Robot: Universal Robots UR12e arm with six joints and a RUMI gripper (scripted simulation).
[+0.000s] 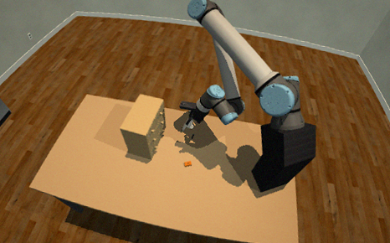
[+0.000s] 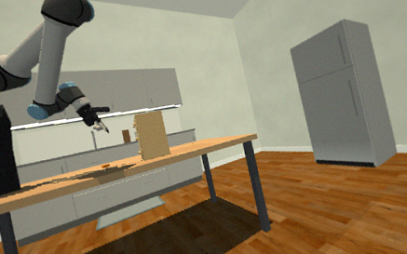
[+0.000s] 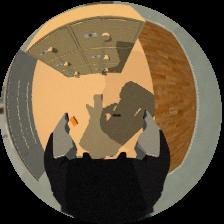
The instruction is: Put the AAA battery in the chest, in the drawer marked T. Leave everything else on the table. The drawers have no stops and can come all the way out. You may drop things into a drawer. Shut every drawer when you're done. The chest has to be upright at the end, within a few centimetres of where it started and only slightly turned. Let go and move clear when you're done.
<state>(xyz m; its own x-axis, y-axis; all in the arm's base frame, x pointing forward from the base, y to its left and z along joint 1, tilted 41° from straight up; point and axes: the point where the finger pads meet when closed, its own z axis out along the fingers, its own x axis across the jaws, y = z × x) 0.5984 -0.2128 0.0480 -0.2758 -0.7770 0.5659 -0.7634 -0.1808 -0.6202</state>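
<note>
A small dark bar, which looks like the AAA battery (image 1: 192, 136) (image 3: 116, 115), lies on the table in the arm's shadow, in front of the chest's drawer side. The wooden chest (image 1: 143, 115) (image 2: 152, 135) (image 3: 75, 37) stands upright with its knobbed drawers towards the arm's base side. Its drawers look shut; their labels are too small to read. My gripper (image 1: 188, 127) (image 2: 102, 129) (image 3: 105, 111) is open and empty, tilted, above the table beside the chest. In the wrist view the dark bar shows between the spread jaws, but well below them.
A small orange object (image 1: 187, 164) (image 2: 105, 166) (image 3: 74, 121) lies on the table (image 1: 157, 196) (image 2: 211, 144), nearer the top camera than the dark bar. The arm's black base stands at the table's other end from the chest. The fridge (image 2: 336, 98) stands away from the table.
</note>
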